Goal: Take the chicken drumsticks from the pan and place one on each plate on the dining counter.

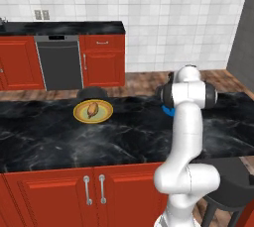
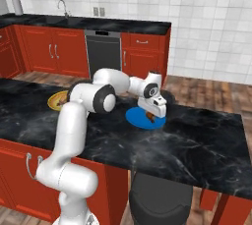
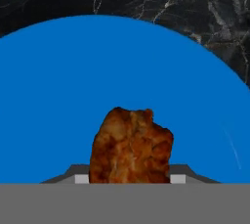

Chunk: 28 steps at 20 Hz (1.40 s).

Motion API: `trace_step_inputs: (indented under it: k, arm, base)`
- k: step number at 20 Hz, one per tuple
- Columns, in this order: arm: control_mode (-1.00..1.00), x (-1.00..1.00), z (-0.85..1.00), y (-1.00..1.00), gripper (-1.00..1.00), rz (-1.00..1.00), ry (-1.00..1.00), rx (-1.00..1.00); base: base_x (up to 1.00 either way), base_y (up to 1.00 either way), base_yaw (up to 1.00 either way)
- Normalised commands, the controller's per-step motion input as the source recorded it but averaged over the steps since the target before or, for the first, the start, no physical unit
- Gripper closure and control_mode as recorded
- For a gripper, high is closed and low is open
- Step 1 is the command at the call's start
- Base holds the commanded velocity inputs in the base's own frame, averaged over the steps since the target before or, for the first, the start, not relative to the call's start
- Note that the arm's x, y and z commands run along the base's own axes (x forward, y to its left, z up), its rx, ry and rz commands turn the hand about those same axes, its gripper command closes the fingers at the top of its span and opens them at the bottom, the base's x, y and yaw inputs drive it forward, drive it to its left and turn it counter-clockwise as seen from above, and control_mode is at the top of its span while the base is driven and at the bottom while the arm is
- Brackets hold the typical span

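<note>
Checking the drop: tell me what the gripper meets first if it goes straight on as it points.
The blue plate. The gripper points down at it, its fingers closed on a drumstick; the gap left is unclear.

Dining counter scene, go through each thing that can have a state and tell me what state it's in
yellow plate: loaded, one drumstick lying on it.
blue plate: on the dining counter, under the gripper.
second drumstick: between the finger tips, over the blue plate.
gripper: shut on the second drumstick.
pan: behind the yellow plate; contents hidden.
</note>
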Motion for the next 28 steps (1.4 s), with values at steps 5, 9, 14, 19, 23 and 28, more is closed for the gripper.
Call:
trace_step_inputs:
  k: [5,9,14,19,23,28]
  arm:
    - [-1.00,0.04,-0.46,0.22,1.00,-0.04,0.04,-0.13]
    - [-1.00,-0.33,-0.13,0.23,1.00,-0.05,-0.01,-0.03]
    - [-1.00,-0.52,0.00,0.07,-1.00,-0.10,-0.17,0.00]
    - [-1.00,-0.20,0.16,0.21,-1.00,-0.02,-0.43,-0.06]
    - [-1.00,-0.31,0.72,0.38,-1.00,0.02,-0.38,-0.08]
    - [-1.00,-0.88,1.00,0.41,-1.00,0.12,-0.37,-0.10]
  base:
    - [0.00,0.00,0.00]
    - [0.00,0.00,0.00]
    - [0.00,0.00,0.00]
    - [0.00,0.00,0.00]
    - [0.00,0.00,0.00]
    - [0.00,0.00,0.00]
